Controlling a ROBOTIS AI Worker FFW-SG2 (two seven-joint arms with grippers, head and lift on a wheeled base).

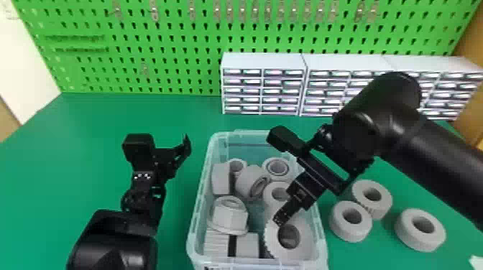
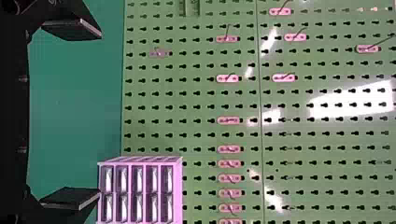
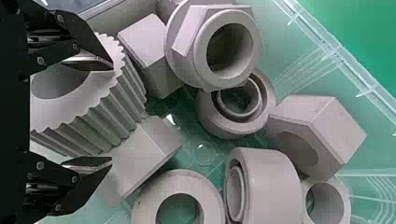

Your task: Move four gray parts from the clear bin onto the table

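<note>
- Right wrist view: the right gripper (image 3: pixel 112 113) grips nothing, fingers parted at the toothed gear (image 3: pixel 107 114), presumably to pinch its wall.
- Ahead of it, a flanged hex nut (image 3: pixel 201 28) leans in the clear bin's (image 1: pixel 196 212) loose heap.
- To its right, three gray rings (image 1: pixel 350 231) lie flat on the table (image 1: pixel 179 115), so unlikely to roll; one part likely remains.
- Left of it, outside the bin, hangs the left gripper (image 2: pixel 100 113), spread and empty.

I have my left pincer (image 1: pixel 166 150) spread wide, its two flat black fingers (image 2: pixel 86 29) well apart, and between them I see the green table (image 2: pixel 74 107). Beyond the table stands a green board (image 2: pixel 322 140) punched with rows of slots. Small hooks (image 2: pixel 229 121) are fixed to it, several of them in one straight line, and glare (image 2: pixel 355 100) lies in patches on its face. Near the board I see a cabinet (image 2: pixel 176 196) of little drawers.
</note>
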